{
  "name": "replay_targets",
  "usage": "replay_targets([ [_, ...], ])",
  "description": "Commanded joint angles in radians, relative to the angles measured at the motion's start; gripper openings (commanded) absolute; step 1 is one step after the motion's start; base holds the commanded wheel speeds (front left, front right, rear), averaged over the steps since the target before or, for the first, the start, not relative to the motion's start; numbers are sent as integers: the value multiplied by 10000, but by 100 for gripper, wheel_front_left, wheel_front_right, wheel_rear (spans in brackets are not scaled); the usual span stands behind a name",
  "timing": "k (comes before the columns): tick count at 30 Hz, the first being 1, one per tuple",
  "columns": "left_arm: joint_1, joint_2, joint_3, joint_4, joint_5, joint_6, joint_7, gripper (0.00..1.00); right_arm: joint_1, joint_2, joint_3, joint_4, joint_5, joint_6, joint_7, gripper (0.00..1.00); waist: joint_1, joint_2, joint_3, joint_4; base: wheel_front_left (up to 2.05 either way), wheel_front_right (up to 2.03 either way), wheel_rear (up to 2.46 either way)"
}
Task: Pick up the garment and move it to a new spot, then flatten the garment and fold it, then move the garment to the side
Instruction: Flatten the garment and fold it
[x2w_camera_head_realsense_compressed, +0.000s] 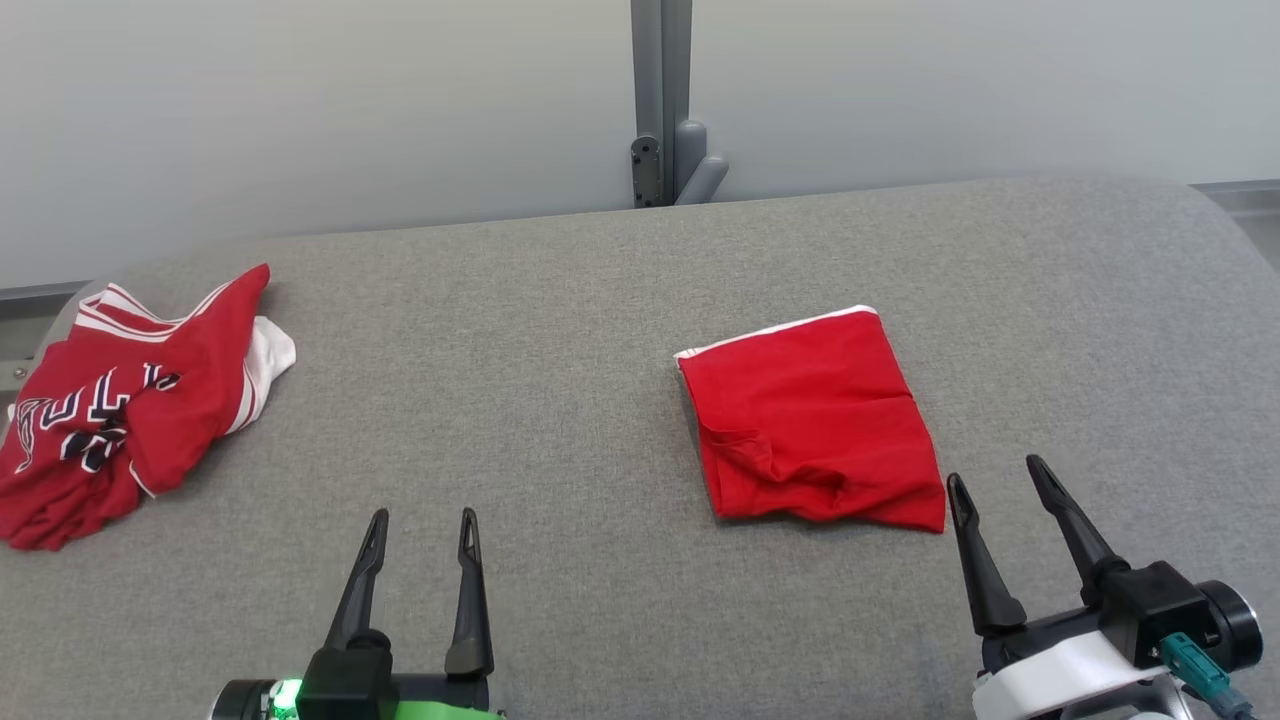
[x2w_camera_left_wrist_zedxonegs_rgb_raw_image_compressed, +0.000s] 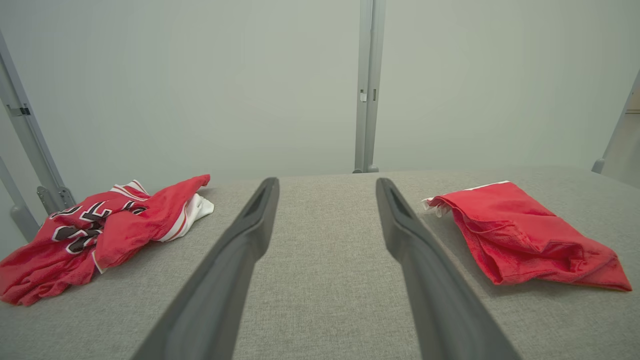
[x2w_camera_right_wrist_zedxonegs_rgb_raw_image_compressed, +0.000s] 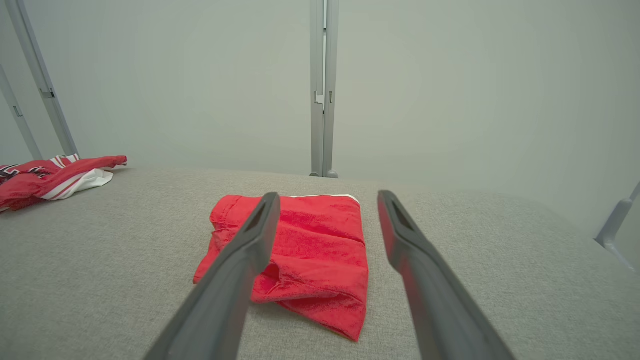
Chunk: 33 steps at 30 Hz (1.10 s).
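A crumpled red jersey (x2w_camera_head_realsense_compressed: 130, 410) with white trim and dark lettering lies in a heap at the left edge of the grey padded table (x2w_camera_head_realsense_compressed: 560, 330). A plain red garment (x2w_camera_head_realsense_compressed: 812, 420), folded into a rough square with a white hem at its far edge, lies right of centre. My left gripper (x2w_camera_head_realsense_compressed: 424, 515) hovers open near the front edge, between the two pieces and touching neither. My right gripper (x2w_camera_head_realsense_compressed: 997, 470) is open just off the folded garment's near right corner. In the left wrist view the jersey (x2w_camera_left_wrist_zedxonegs_rgb_raw_image_compressed: 100, 230) is left of the open gripper (x2w_camera_left_wrist_zedxonegs_rgb_raw_image_compressed: 326, 182). In the right wrist view the folded garment (x2w_camera_right_wrist_zedxonegs_rgb_raw_image_compressed: 310, 250) lies ahead of the open gripper (x2w_camera_right_wrist_zedxonegs_rgb_raw_image_compressed: 328, 195).
A grey metal post (x2w_camera_head_realsense_compressed: 660, 100) with a bracket stands behind the table against a pale wall. The table's rounded far corners curve down at the left and right. Bare fabric stretches between the two red pieces.
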Motion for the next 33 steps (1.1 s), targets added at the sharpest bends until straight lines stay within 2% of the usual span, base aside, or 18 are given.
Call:
replay_targets([
  [1, 169, 20, 7, -72, 103, 83, 0, 100, 152, 22, -16, -57, -101, -7, -43, 100, 0, -1, -52, 66, 0, 0, 0],
  [10, 202, 18, -50, -106, 360, -5, 0, 100, 176, 46, 236, 178, 21, -7, -42, 100, 0, -1, 28, 249, 0, 0, 0],
  [11, 147, 20, -56, -108, 383, -14, 0, 100, 24, -13, 311, 259, -17, -7, -43, 84, 0, -1, 73, 280, 0, 0, 0],
  [12, 97, 20, -74, -107, 395, -51, 0, 100, -139, -32, 362, 356, -33, -7, -43, 56, 0, -1, 113, 316, 0, 0, 0],
  [13, 49, 20, -102, -103, 401, -87, 0, 100, -300, -53, 436, 481, -37, -7, -43, 41, 0, -1, 154, 366, 0, 0, 0],
  [14, 2, 18, -126, -95, 417, -98, 0, 100, -435, -94, 547, 668, -52, -7, -41, 16, 0, -1, 191, 422, 0, 0, 0],
  [15, -43, 20, -149, -87, 410, -110, 0, 100, -618, -145, 635, 859, -95, -7, -38, 0, 0, -1, 227, 486, 0, 0, 0],
  [20, -195, 20, -319, -15, 285, -172, 0, 100, -1625, -285, 855, 2616, -250, -8, -38, 0, 0, -1, 397, 886, 0, 0, 0],
  [27, -493, 20, -562, 31, 140, -259, 1, 100, -3683, -153, 1128, 5244, -161, -8, -39, 0, 0, -1, 970, 1428, 0, 0, 0],
  [29, -519, 18, -599, 51, 109, -278, 1, 100, -3872, -135, 1159, 5589, -226, -8, -37, 0, 0, -1, 1028, 1478, 0, 0, 0],
  [33, -761, 20, -748, 171, 31, -371, 1, 100, -4689, -142, 1693, 6984, -277, -8, -39, 0, 0, -1, 1230, 1764, 0, 0, 0],
])
